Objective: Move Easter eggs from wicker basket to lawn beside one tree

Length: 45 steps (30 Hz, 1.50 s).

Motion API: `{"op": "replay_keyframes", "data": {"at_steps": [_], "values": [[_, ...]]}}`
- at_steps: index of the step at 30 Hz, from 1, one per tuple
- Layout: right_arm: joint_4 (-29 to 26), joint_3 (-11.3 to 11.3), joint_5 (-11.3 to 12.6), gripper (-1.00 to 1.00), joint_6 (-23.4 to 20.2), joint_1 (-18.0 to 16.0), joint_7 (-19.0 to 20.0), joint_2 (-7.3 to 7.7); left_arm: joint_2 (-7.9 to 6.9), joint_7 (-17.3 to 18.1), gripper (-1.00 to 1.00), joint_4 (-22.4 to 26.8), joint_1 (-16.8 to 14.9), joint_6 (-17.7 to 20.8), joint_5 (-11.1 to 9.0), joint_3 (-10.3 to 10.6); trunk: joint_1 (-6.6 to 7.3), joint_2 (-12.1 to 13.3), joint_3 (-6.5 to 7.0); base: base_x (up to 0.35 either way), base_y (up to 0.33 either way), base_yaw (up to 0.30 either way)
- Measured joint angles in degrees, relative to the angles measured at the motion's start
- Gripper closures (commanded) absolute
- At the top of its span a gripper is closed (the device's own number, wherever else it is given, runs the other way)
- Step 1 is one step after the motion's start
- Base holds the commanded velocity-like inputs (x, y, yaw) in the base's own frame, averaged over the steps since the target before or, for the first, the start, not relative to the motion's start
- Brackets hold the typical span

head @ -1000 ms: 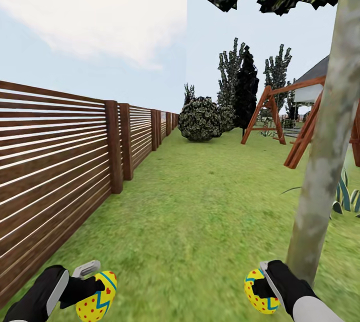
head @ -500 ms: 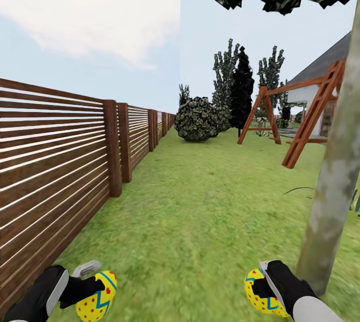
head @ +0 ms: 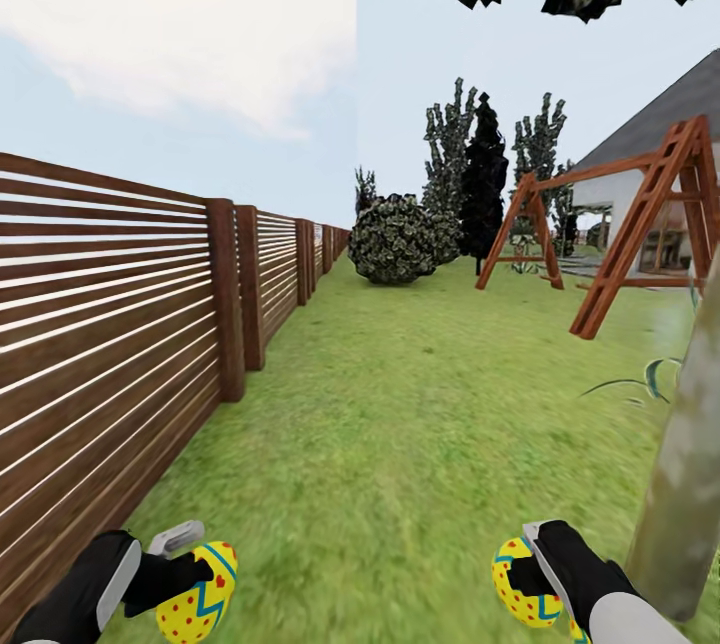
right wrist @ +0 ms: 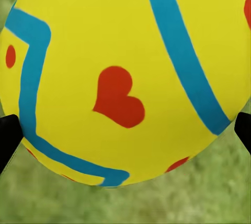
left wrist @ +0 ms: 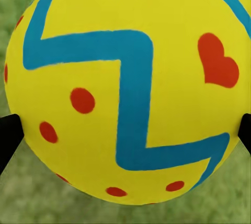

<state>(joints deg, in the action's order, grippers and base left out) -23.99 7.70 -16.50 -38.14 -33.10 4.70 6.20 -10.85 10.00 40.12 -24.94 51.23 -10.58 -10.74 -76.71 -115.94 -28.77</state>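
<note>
While we face down the lawn [head: 400, 444] along the slatted wooden fence [head: 110, 324], both arms sit low at the head view's bottom edge, each carrying an egg. Left gripper [head: 190, 574] is clamped on one Easter egg [head: 198, 606] — yellow, red dots, blue-green zigzag. In the left wrist view that egg [left wrist: 125, 85] sits between the two dark fingertips [left wrist: 8, 135], grass behind it. Right gripper [head: 530, 574] is clamped on a second Easter egg [head: 520, 586]; right wrist view shows the egg [right wrist: 125, 78] with a red heart and blue-green band, fingertips [right wrist: 8, 135] pressed at either side.

We see the tree [head: 690, 484] just beside the right arm — pale grey-green trunk leaning in at the right edge, dark crown overhead. Both eggs are held off the grass, the right one nearer the trunk. Farther off: a round dark bush [head: 392, 240], a wooden swing frame [head: 620, 244], a house [head: 650, 174] behind it.
</note>
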Motion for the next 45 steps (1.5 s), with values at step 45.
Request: {"op": "replay_keyframes", "data": {"at_steps": [45], "values": [[0.0, 0.0, 0.0, 1.0, 0.1, 0.0, 0.0, 0.0, 0.03, 0.0, 1.0, 0.1, 0.0, 0.0, -0.1, 0.0, 0.0, 0.0, 0.13, 0.32, 0.135, -0.009]]}}
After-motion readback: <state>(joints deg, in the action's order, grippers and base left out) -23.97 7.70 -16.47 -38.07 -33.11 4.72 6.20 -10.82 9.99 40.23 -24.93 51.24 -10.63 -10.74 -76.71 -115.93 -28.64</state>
